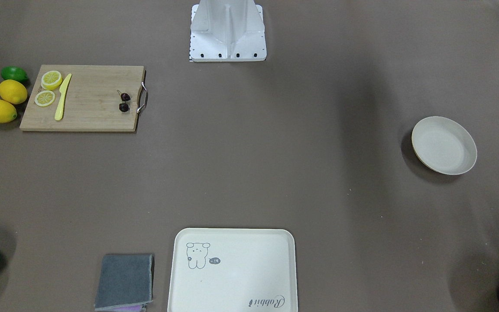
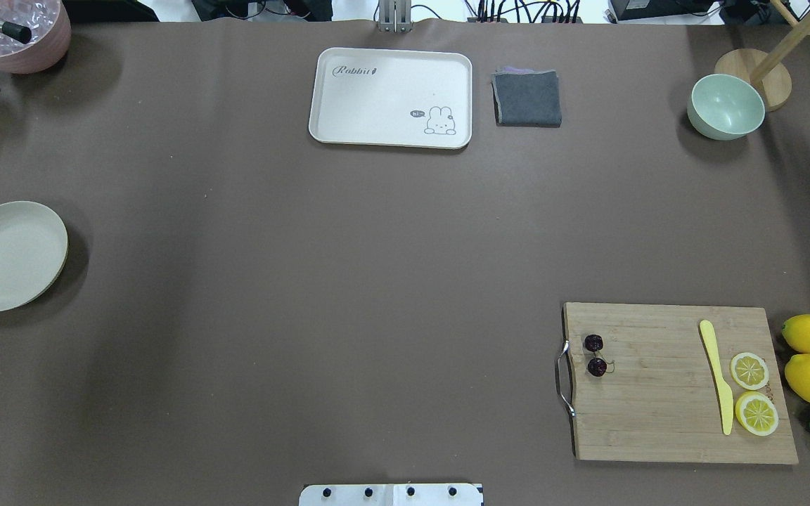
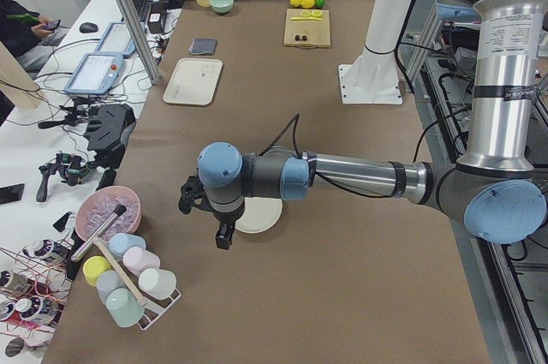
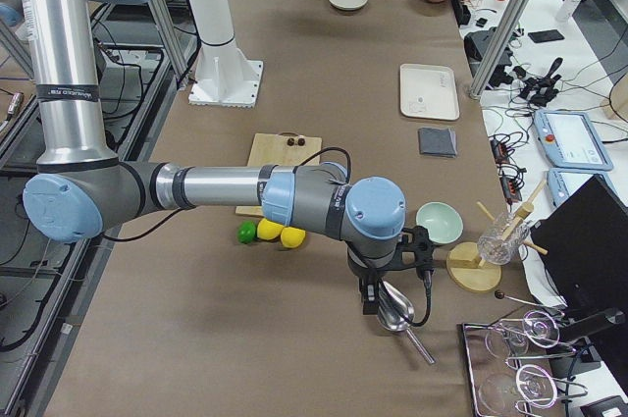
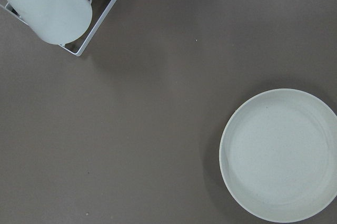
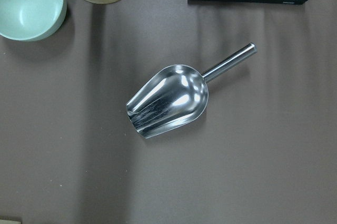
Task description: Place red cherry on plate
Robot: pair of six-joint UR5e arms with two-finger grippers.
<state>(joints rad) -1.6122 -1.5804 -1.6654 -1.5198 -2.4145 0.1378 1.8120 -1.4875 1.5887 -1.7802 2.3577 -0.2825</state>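
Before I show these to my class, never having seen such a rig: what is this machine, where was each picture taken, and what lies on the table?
It is a robot with two arms at a table. Two pictures look down from opposite sides, two look along the table from its ends, two come from wrist cameras. The left gripper hangs near the plate, the right gripper above a metal scoop. Two red cherries lie on the cutting board with a yellow knife and lemon slices, so they are not held.
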